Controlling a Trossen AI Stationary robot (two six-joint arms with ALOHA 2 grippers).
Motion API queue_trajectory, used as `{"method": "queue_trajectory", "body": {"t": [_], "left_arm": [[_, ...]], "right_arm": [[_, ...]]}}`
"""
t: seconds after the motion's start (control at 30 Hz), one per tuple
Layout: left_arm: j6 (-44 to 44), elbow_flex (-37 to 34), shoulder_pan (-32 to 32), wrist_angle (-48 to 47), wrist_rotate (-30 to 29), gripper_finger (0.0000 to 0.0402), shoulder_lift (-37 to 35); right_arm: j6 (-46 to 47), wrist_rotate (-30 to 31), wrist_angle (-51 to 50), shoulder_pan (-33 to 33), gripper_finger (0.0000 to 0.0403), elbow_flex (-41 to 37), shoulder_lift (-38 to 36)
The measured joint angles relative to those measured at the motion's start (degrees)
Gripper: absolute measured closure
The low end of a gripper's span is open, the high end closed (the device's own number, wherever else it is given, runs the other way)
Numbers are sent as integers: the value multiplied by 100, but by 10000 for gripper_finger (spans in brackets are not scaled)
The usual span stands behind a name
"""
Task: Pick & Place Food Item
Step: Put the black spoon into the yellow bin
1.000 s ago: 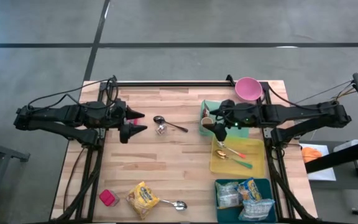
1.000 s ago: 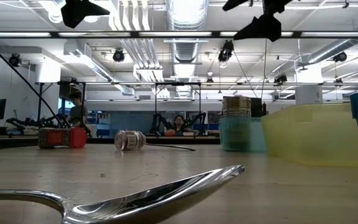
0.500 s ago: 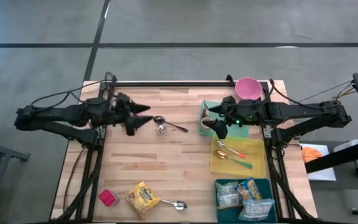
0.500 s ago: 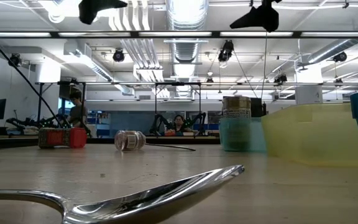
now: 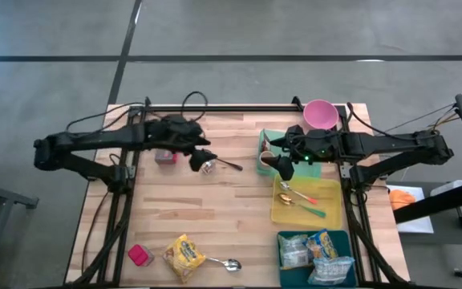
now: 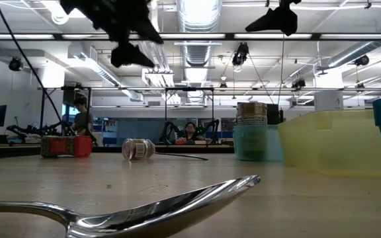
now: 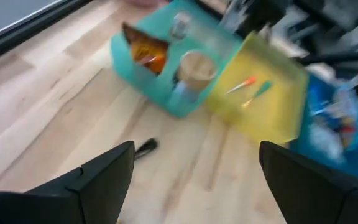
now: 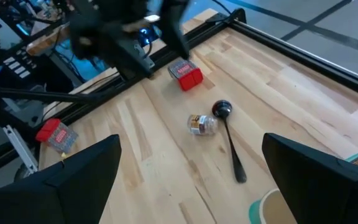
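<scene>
A small jar (image 5: 207, 167) lies on its side on the wooden table, next to a spoon (image 5: 221, 161). A red packet (image 5: 164, 156) lies to its left. My left gripper (image 5: 199, 158) hangs open above the table just left of the jar, touching nothing; its wrist view shows both fingers wide apart (image 7: 194, 177). My right gripper (image 5: 282, 164) waits open above the teal bin (image 5: 273, 138), high over the table (image 6: 276, 20). A yellow snack bag (image 5: 184, 257) and a small red box (image 5: 140, 255) lie near the front left.
A yellow tray (image 5: 327, 215) with utensils sits right of centre, a blue bin (image 5: 283, 241) of snack bags at the front right, a pink bowl (image 5: 321, 114) at the back right. A second spoon (image 5: 227, 263) lies beside the yellow bag. Bare wood lies mid-table.
My left gripper has swung from the table's left edge toward the right and come down, ending beside the jar and spoon; it stays open. The red packet, hidden under the arm before, now shows.
</scene>
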Motion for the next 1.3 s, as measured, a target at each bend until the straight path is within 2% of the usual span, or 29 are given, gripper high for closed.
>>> {"method": "queue_trajectory", "body": {"t": [0.3, 0.57, 0.83, 1.07, 1.3], "left_arm": [[882, 156, 282, -64, -18, 53, 1296], [1405, 1007, 280, -675, -642, 53, 2407], [1894, 1663, 277, -1453, -675, 57, 3446], [2994, 1798, 271, -1580, -610, 105, 3672], [3512, 1751, 273, -1545, -609, 141, 3711]], "right_arm": [[19, -35, 0, 220, 20, 0, -2], [81, -32, 4, 254, 20, -1, -2], [130, -109, 8, 256, 20, -2, -2], [124, -166, 20, 283, 20, -2, -2], [109, -183, 30, 319, 20, -2, -2]]}}
